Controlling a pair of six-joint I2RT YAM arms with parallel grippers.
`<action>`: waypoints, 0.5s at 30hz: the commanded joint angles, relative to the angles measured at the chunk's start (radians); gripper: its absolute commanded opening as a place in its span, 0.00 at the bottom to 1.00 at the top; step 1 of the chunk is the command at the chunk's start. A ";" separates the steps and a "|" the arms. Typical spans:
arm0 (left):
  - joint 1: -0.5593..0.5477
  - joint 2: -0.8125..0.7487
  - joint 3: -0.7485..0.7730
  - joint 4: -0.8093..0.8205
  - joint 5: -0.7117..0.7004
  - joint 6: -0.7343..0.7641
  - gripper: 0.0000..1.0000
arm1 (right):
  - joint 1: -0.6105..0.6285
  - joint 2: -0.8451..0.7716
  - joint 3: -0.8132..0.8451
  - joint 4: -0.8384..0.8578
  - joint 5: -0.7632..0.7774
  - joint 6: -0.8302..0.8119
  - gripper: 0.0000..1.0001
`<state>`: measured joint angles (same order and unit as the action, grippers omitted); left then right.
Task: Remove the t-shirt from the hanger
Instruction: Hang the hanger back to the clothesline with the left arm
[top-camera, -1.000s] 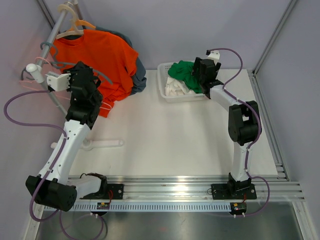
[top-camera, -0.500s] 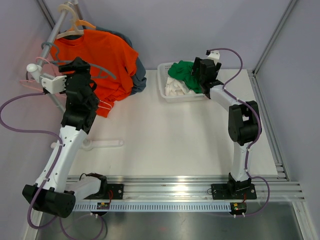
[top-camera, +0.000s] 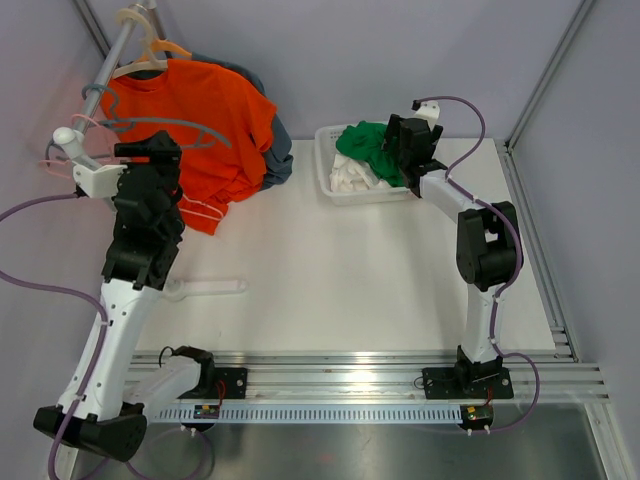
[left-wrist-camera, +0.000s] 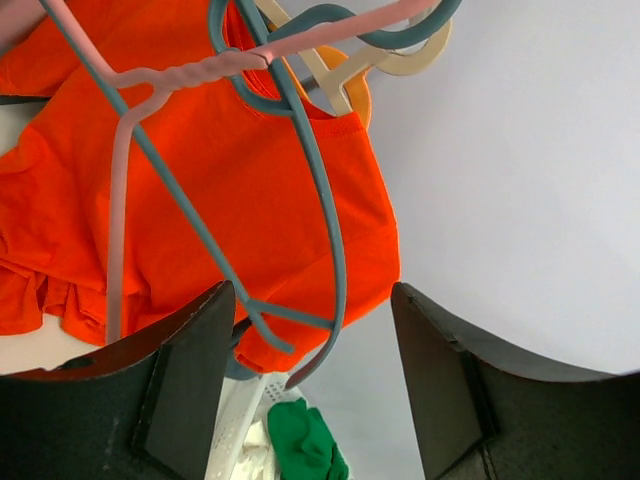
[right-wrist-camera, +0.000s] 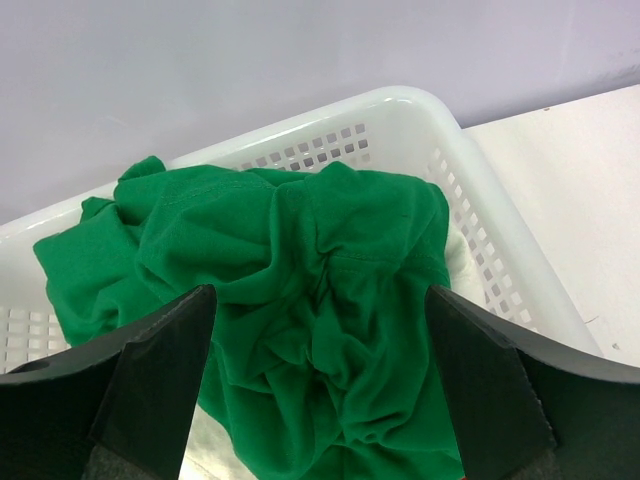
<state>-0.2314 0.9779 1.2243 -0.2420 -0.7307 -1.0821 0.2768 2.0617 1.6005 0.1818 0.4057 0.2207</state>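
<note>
Reaching up from the table's near edge, the left arm leans towards the clothes rail (top-camera: 108, 62). The left gripper (top-camera: 150, 151) is raised to rail height with its fingers pointing away, roughly level. Its jaws stand well apart and grip nothing. Just beyond the fingertips hang two bare wire hangers, a grey-blue hanger (left-wrist-camera: 328, 225) and a pink hanger (left-wrist-camera: 113, 235), with the grey-blue one's lower end dipping between the fingers in the wrist view. Whether either brushes a pad cannot be told.

Ahead of the gripper and behind those wires, the orange t-shirt (left-wrist-camera: 235, 170) is on its pale hanger (top-camera: 152, 48) on the rail, its body draped down to the table (top-camera: 350, 270). A dark grey garment (top-camera: 281, 160) shows behind the shirt's far edge. The side wall and the slanting rail lie close on the gripper's left, while open tabletop lies to its right. The rail's white foot (top-camera: 207, 287) lies flat beside the arm's lower link.

The right arm stands upright from its base, folds at the elbow and stretches forward and inward, bringing the right gripper (right-wrist-camera: 318, 300) over the white basket (right-wrist-camera: 482, 205). Its jaws are spread wide and hold nothing. A crumpled green garment (right-wrist-camera: 300, 250) lies directly beneath and between the fingers, heaped on white cloth. The basket's rim curves round in front of the fingertips, with the back wall just beyond it and bare table off to the gripper's right.
</note>
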 joint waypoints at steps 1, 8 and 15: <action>-0.006 -0.059 0.049 -0.054 0.088 -0.006 0.66 | 0.009 -0.009 0.052 0.024 0.001 0.006 0.93; -0.017 -0.120 0.076 -0.117 0.236 0.040 0.68 | 0.009 -0.011 0.052 0.024 -0.013 0.016 0.93; -0.019 -0.036 0.129 -0.022 0.442 0.174 0.68 | 0.009 -0.021 0.039 0.042 -0.030 0.031 0.93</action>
<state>-0.2440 0.8833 1.3025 -0.3386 -0.4309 -1.0000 0.2768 2.0621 1.6154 0.1825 0.3973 0.2325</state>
